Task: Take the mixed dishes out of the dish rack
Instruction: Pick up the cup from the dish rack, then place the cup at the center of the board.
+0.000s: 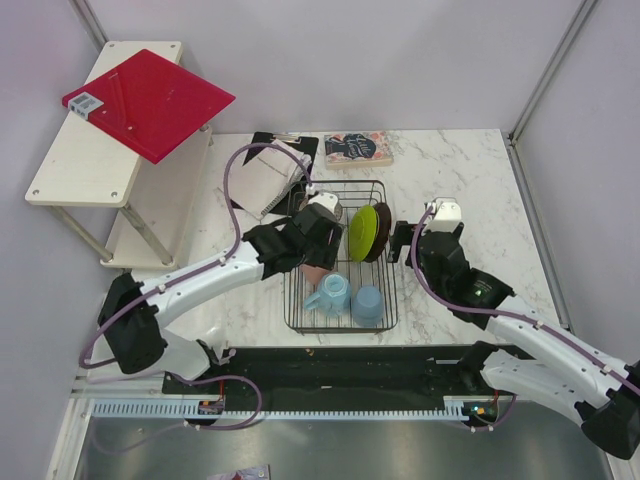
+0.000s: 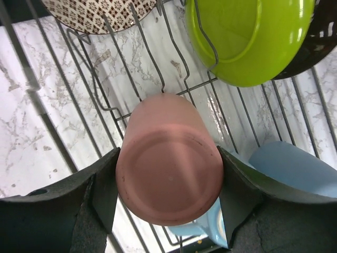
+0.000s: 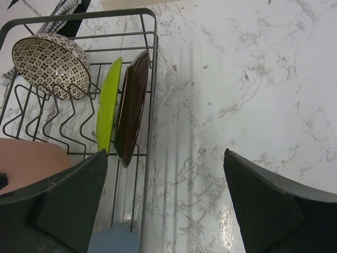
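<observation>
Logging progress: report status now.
Left gripper shut on pink cup, inside dish rack. Right gripper open, empty, beside rack. Lime green plate close by.

No lettering is legible in any view: the white sticker (image 1: 84, 102) on a corner of the red square board (image 1: 150, 100) shows only blurred dark marks, and any title on the illustrated cover of the book (image 1: 358, 149) is too small to read.

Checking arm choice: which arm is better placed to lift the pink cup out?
Left: the left gripper clamps the pink cup inside the dish rack; the right gripper hangs open over the table beside it.
</observation>
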You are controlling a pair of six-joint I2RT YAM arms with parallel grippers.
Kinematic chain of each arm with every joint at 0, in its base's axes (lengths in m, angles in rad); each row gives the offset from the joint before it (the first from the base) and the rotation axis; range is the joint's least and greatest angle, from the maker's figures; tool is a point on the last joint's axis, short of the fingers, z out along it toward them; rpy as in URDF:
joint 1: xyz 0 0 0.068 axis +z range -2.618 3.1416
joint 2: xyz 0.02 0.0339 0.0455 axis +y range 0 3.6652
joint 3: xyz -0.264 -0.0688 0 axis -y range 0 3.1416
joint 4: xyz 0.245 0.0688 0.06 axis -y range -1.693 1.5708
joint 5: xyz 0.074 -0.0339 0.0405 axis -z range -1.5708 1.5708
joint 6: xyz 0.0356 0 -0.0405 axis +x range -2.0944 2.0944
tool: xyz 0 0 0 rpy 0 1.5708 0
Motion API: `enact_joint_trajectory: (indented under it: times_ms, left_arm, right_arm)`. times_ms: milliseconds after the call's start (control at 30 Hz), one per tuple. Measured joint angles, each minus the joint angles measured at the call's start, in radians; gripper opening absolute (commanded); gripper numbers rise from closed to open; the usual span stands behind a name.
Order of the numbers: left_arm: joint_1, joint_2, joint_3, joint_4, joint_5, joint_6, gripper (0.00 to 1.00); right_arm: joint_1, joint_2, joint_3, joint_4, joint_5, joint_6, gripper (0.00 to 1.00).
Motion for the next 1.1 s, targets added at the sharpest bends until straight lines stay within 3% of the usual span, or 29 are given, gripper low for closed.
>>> enact_joint_trajectory:
  times_ms: [200, 300, 367, 633, 767, 867, 1000, 1100]
  left_arm:
    - [0.000, -0.108, 0.085, -0.061, 0.005, 0.023, 0.37]
    - [0.000, -0.135, 0.168, -0.068, 0.019, 0.044, 0.26]
    - [0.000, -0.151, 0.219, -0.070, 0.038, 0.053, 0.02]
    - [0.009, -0.177, 0.296, 0.022, 0.221, 0.076, 0.02]
    - [0.065, -0.192, 0.198, 0.200, 0.420, 0.038, 0.02]
    - [0.185, -0.216, 0.033, 0.473, 0.638, -0.100, 0.02]
    - [0.326, -0.195, -0.132, 0.845, 0.836, -0.348, 0.02]
    - [0.351, -0.134, -0.159, 1.088, 0.935, -0.495, 0.02]
  right_arm:
    - [0.000, -0.026, 0.003, -0.017, -0.001, 0.000, 0.98]
    - [0.000, -0.036, 0.019, -0.037, -0.003, 0.000, 0.98]
    - [0.000, -0.040, 0.045, -0.056, -0.003, 0.000, 0.98]
    - [0.000, -0.136, 0.072, -0.092, 0.101, 0.072, 0.98]
    - [0.000, -0.238, 0.050, -0.079, 0.045, 0.083, 0.84]
    - [0.000, -0.315, 0.029, -0.049, 0.007, 0.090, 0.70]
    - [0.000, -0.417, -0.004, -0.032, -0.006, 0.111, 0.69]
    - [0.000, -0.496, -0.035, -0.023, -0.012, 0.121, 0.70]
